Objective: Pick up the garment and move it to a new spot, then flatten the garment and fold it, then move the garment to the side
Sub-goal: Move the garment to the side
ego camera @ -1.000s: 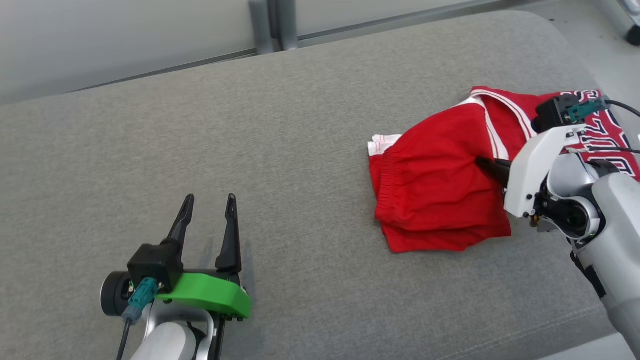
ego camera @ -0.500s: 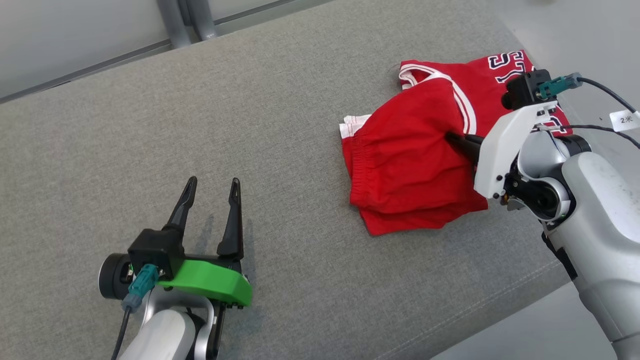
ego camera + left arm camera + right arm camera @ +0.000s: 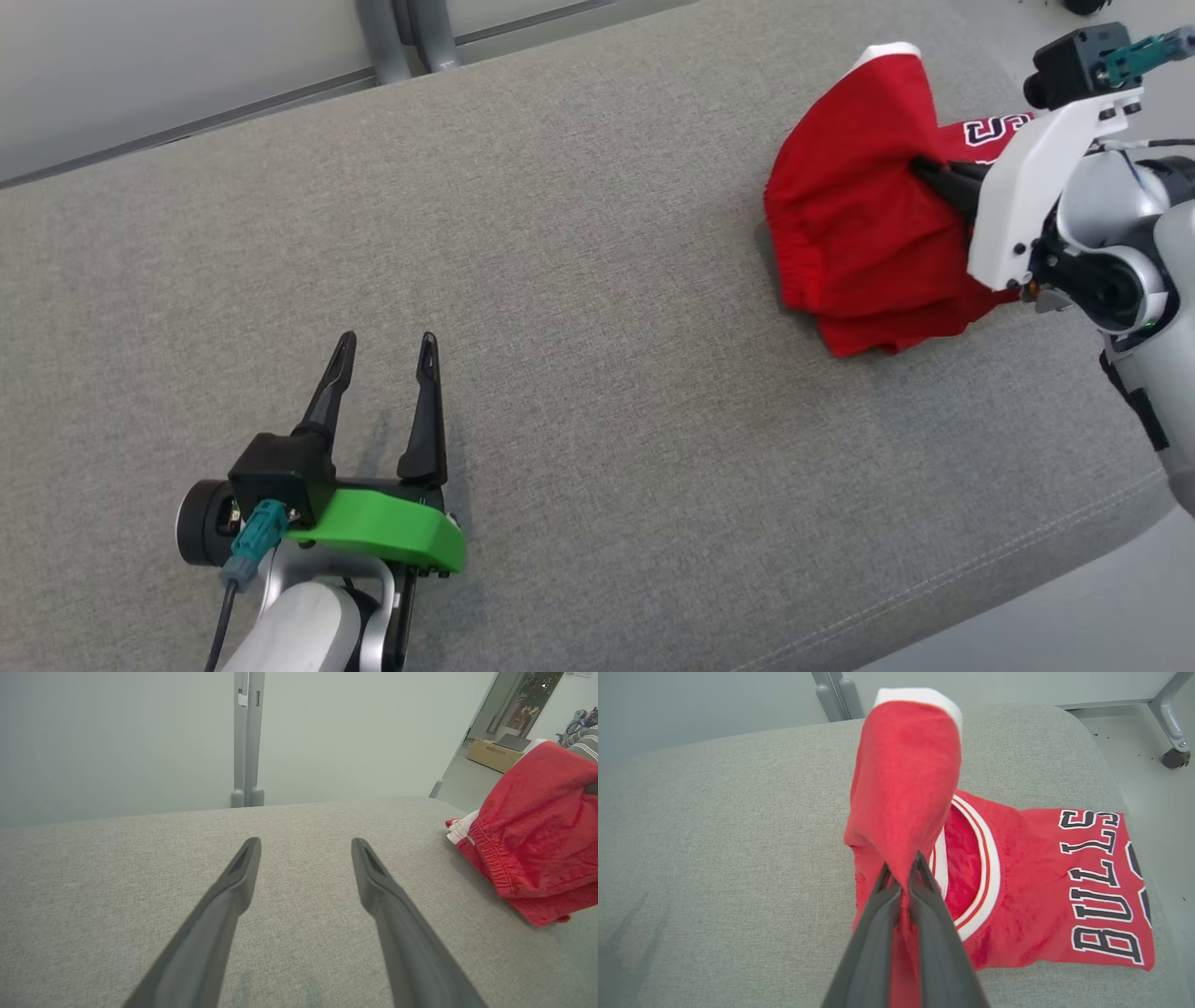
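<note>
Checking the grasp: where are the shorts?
Head view, upper right: shorts pinched by the right gripper, against the jersey, near the cushion end.

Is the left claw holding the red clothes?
No, the left claw is open over bare cushion, well apart from the red clothes.

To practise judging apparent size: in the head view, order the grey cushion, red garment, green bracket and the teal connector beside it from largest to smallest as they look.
1. grey cushion
2. red garment
3. green bracket, though it is nearer the camera
4. teal connector
</note>
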You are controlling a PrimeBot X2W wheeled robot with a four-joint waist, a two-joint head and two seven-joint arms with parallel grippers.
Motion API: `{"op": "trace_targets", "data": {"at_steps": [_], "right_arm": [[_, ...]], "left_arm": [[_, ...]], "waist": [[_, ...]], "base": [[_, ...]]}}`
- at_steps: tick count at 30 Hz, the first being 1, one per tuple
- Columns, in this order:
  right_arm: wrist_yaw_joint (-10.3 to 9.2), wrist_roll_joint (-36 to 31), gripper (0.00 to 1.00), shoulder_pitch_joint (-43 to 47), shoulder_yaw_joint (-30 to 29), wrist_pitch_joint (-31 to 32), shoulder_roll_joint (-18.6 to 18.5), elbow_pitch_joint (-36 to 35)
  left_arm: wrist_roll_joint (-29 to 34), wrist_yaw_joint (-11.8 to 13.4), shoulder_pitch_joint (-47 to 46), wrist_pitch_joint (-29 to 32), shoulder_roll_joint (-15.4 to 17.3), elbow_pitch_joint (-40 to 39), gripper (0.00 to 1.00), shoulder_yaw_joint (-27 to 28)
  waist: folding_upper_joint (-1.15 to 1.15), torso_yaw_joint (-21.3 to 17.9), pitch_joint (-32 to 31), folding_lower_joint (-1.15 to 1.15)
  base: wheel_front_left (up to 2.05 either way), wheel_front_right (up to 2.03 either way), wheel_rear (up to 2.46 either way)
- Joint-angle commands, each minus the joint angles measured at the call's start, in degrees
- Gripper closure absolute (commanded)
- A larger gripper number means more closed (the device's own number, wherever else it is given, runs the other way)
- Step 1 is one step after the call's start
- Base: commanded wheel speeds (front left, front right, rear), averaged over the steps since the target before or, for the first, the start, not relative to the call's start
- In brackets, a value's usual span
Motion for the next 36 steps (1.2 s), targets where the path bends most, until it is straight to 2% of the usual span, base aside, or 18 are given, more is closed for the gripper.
{"op": "trace_targets", "data": {"at_steps": [1, 7, 15, 23, 36], "right_arm": [[0.00, 0.2, 1.00, -1.1, -0.4, 1.0, -1.2, -0.5], [0.01, 0.7, 1.00, -2.7, -1.2, 2.7, -3.8, -0.9], [0.00, -1.8, 1.00, -3.6, -1.3, 2.4, -8.3, 1.7], [0.00, -8.3, 1.00, -4.1, 1.9, -3.2, -13.6, 7.6], [-0.02, -18.3, 1.00, -8.1, 6.8, -16.9, -15.0, 21.3]], "left_arm": [[-0.1, 0.3, 0.3, 0.0, 0.4, -0.4, 0.00, 0.1], [0.3, 0.2, -0.9, 0.4, 0.8, -0.9, 0.00, -0.2], [0.9, 0.2, -2.0, 1.0, 1.5, -1.5, 0.00, -0.7], [1.6, 0.3, -2.6, 1.8, 2.0, -2.6, 0.00, -1.3], [2.8, 1.1, -3.8, 3.9, 3.6, -4.7, 0.00, -2.2]], "waist": [[0.57, 0.6, 0.4, 0.00], [0.57, 1.9, 1.8, 0.00], [0.57, 4.0, 3.5, 0.00], [0.57, 6.0, 4.8, 0.00], [0.57, 8.3, 7.7, 0.00]], "base": [[0.00, 0.00, 0.00], [0.00, 0.00, 0.00], [0.00, 0.00, 0.00], [0.00, 0.00, 0.00], [0.00, 0.00, 0.00]]}}
